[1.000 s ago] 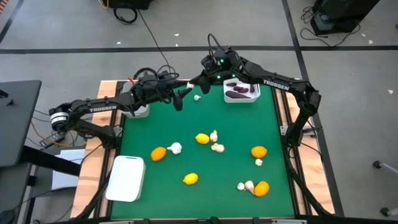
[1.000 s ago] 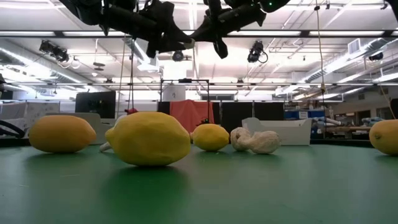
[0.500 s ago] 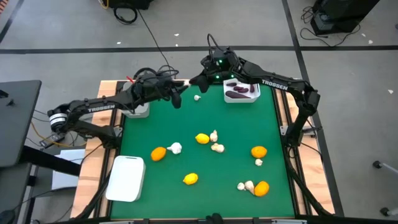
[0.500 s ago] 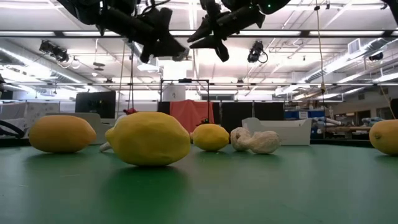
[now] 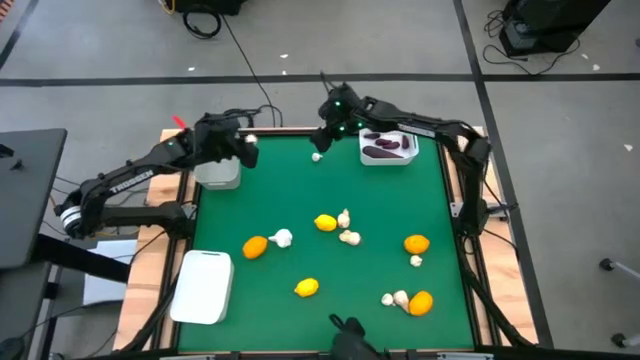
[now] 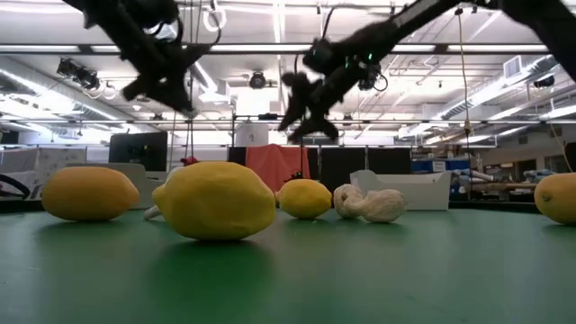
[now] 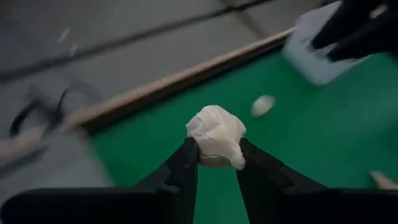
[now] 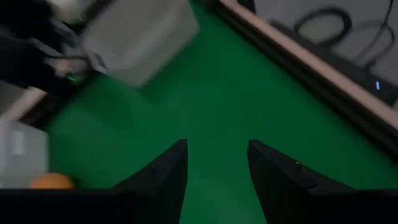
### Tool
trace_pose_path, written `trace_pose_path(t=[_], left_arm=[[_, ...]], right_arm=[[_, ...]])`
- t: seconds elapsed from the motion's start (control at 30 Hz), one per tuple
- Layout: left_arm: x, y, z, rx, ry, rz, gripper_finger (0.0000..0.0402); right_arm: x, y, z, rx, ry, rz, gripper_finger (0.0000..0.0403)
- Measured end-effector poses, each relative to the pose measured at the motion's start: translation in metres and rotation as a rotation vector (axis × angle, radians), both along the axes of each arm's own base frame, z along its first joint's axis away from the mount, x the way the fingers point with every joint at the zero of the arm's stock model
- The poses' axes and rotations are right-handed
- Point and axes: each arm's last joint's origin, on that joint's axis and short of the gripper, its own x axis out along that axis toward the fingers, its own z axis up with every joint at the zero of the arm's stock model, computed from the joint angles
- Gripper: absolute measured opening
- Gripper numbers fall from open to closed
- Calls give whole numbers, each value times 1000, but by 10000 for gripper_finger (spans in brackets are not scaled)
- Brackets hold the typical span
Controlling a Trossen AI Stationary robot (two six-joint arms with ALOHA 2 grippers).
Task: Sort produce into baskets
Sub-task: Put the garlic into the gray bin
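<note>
My left gripper (image 5: 247, 146) is shut on an off-white garlic bulb (image 7: 214, 132) and hangs over the table's far left corner, beside the greyish basket (image 5: 218, 172). My right gripper (image 5: 323, 135) stands open with nothing between its fingers (image 8: 217, 149). It hangs near the far edge, just above a loose garlic bulb (image 5: 316, 156) that lies on the green mat. A white basket (image 5: 388, 148) at the far right holds dark purple eggplant pieces. Another white basket (image 5: 203, 287) stands at the near left. My left gripper pinches the garlic bulb between its two fingers, on the bulb's two opposite lower sides (image 7: 202, 149). Most of the bulb sticks out past the fingertips. The fingers slant downward. The bulb is lifted clear of the mat.
Loose produce lies across the mat's middle and near right: oranges (image 5: 255, 246) (image 5: 416, 243) (image 5: 421, 302), lemons (image 5: 325, 222) (image 5: 307, 288) and garlic bulbs (image 5: 283, 238) (image 5: 349, 237) (image 5: 395, 298). The far half of the mat between the arms is mostly bare green.
My left gripper has swung from the far middle toward the table's left edge with the garlic bulb and has turned as it went. It now hangs by the greyish basket. My right gripper has come down toward the loose garlic bulb near the far edge.
</note>
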Motion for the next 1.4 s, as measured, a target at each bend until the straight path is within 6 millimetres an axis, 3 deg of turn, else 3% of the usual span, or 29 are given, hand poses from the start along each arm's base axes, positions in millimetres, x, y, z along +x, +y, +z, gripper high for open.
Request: trace_pose_path(t=[0.2, 0.33, 0.77, 1.03, 1.2, 1.4], left_arm=[[-26, -1, -20, -157, 206, 329, 108], [-34, 0, -27, -233, 245, 429, 128], [-41, 7, -28, -236, 245, 514, 244], [-39, 10, -27, -251, 192, 496, 258], [-38, 10, -26, -261, 170, 479, 258], [-35, 12, -25, -260, 136, 466, 257]], right_arm=[[8, -24, -53, 95, 221, 41, 178], [21, -32, -69, 76, 355, 120, 178], [44, -42, -81, 23, 424, 233, 178], [45, -42, -94, 31, 452, 258, 170], [47, -43, -97, 30, 432, 270, 138], [49, -44, -96, 9, 414, 278, 64]])
